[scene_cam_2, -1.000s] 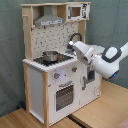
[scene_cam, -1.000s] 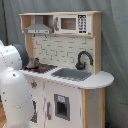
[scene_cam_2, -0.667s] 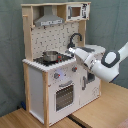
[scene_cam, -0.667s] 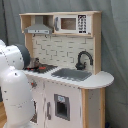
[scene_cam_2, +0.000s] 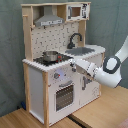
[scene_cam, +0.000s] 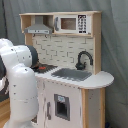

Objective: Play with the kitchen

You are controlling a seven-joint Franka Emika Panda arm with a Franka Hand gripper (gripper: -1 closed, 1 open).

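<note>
The kitchen point(scene_cam: 75, 95) point(scene_cam_2: 45, 85) is a white and light-wood toy unit with a grey hood point(scene_cam_2: 50, 20), a black faucet point(scene_cam_2: 75, 39), a sink point(scene_cam_2: 83, 50) and an oven door point(scene_cam_2: 64, 95). A steel pot point(scene_cam_2: 50, 56) stands on the stovetop. In the second exterior view my gripper point(scene_cam_2: 75, 64) reaches in from the right and hovers in the air well out in front of the kitchen. In the first exterior view the white arm point(scene_cam: 20, 85) fills the left foreground and the gripper is out of the frame.
A microwave point(scene_cam: 70, 23) sits on the top shelf beside the hood. A grey curtain point(scene_cam_2: 112, 25) hangs behind the unit. The kitchen stands on a wooden table point(scene_cam_2: 100, 115), with open tabletop in front of it in the second exterior view.
The arm has dropped in the air in front of the kitchen. The gripper now sits lower, still well out in front of the knobs. The kitchen and pot have not moved.
</note>
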